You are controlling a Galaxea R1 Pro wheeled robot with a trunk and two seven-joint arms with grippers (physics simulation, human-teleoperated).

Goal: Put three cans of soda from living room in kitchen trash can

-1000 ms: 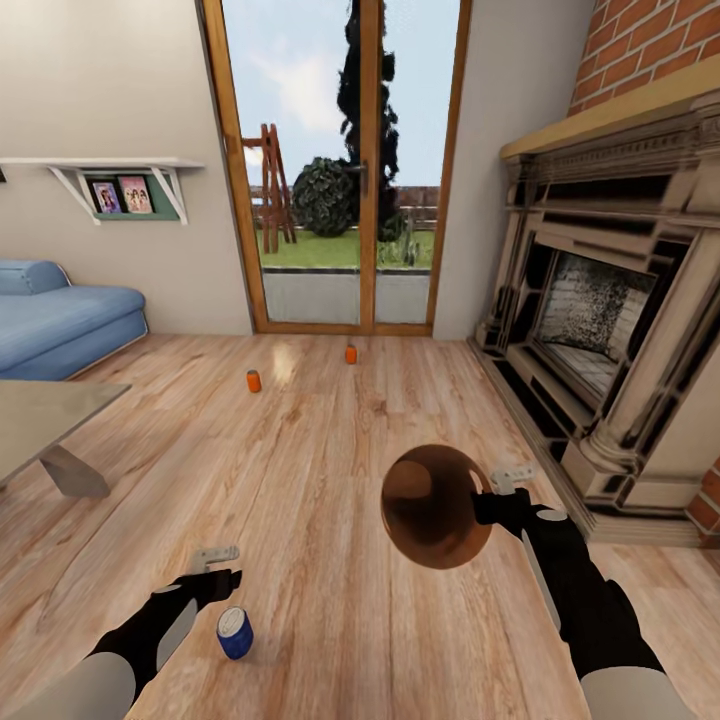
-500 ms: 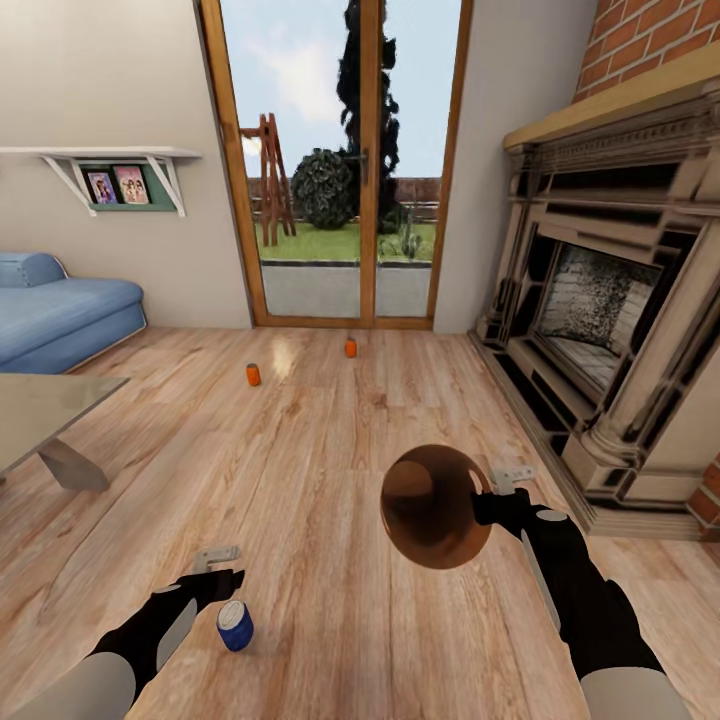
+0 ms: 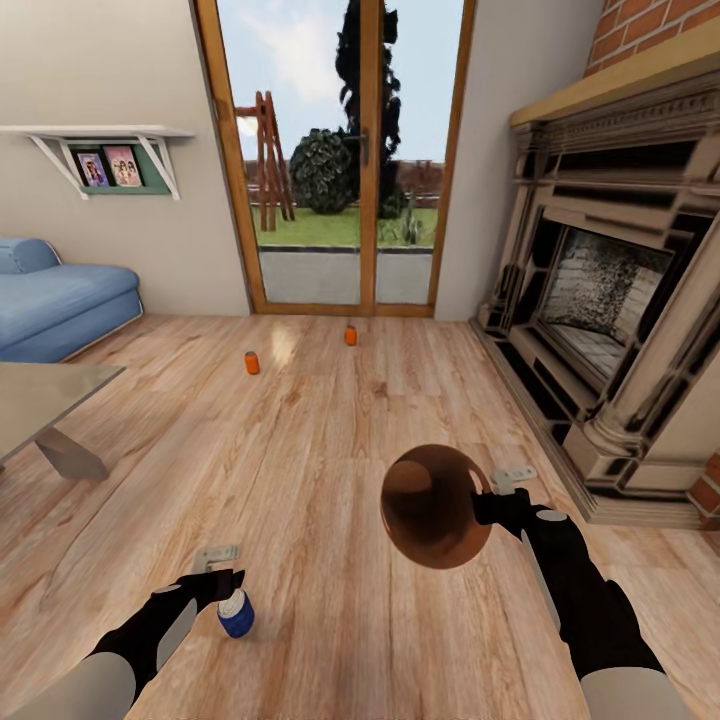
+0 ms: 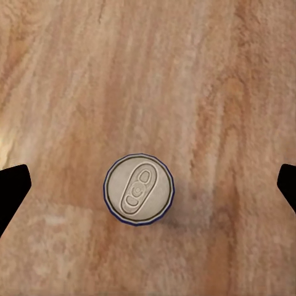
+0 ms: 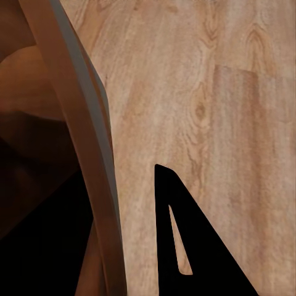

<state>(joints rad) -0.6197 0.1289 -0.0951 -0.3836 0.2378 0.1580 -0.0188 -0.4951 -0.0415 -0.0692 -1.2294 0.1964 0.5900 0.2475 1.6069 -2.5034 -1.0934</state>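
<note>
wood floor (image 3: 330,430) bears blue can (image 3: 236,613) under spread left gripper (image 3: 222,568).

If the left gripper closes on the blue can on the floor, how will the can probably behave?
The blue can stands upright on its flat base, so it probably won't roll. Being small and narrow, it may tip if a finger nudges it. Its smooth round wall might slip.

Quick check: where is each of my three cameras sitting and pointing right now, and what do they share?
Head: high on robot, facing garden doors; both arms show.
Left wrist: above blue can, looking straight down; left pincer tips at edges.
Right wrist: beside trash can rim; a right pincer fingertip shows.
Shared: the wood floor; head also sees can and trash can.
</note>
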